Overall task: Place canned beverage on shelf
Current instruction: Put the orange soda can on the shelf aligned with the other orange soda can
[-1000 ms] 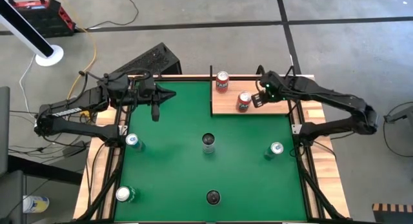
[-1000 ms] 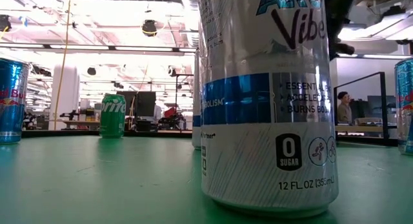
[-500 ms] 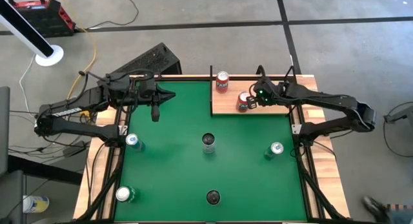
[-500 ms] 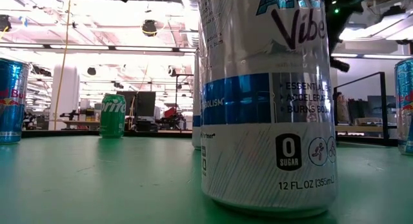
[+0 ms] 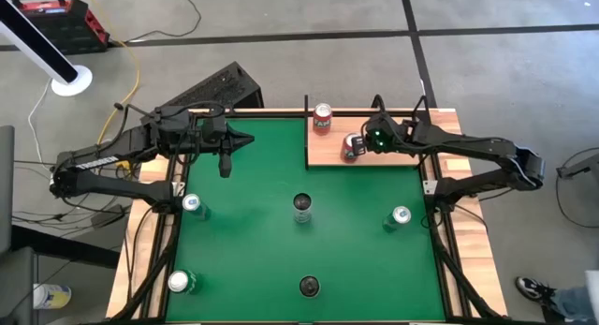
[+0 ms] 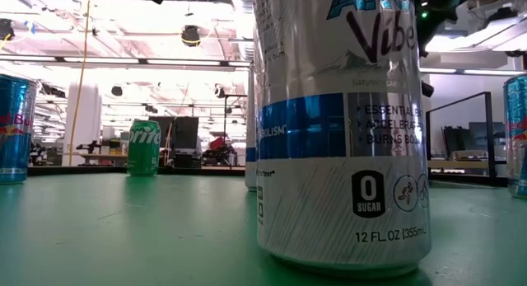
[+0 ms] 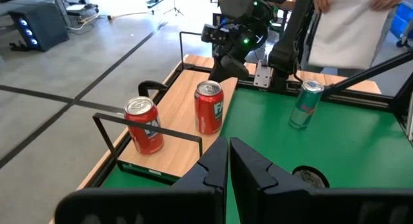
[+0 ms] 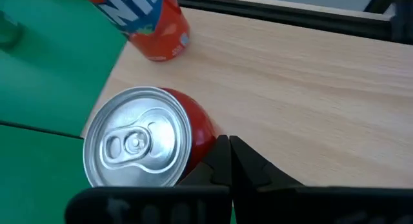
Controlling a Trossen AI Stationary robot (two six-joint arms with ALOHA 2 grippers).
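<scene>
Red can (image 5: 351, 147) upright on shelf (image 5: 398, 155), right gripper (image 5: 367, 143) closed, fingertips against its side, holding nothing

A white fan (image 5: 47, 49) stands on the grey floor beside a red-and-black case (image 5: 61, 21); a yellow cable (image 5: 137, 72) trails nearby.

The shelf (image 8: 310, 75) is pale wood with a fine grain, smooth and matt, edged by a thin black metal-looking frame (image 7: 148, 128). The red can (image 8: 151, 143) on it has a brushed silver metal lid and glossy painted sides — same shiny look on the other red can (image 7: 143, 124). The tabletop (image 5: 281, 241) is a smooth green sheet, flat and slightly shiny. The big silver can (image 6: 342, 129) up close is glossy printed metal.
</scene>
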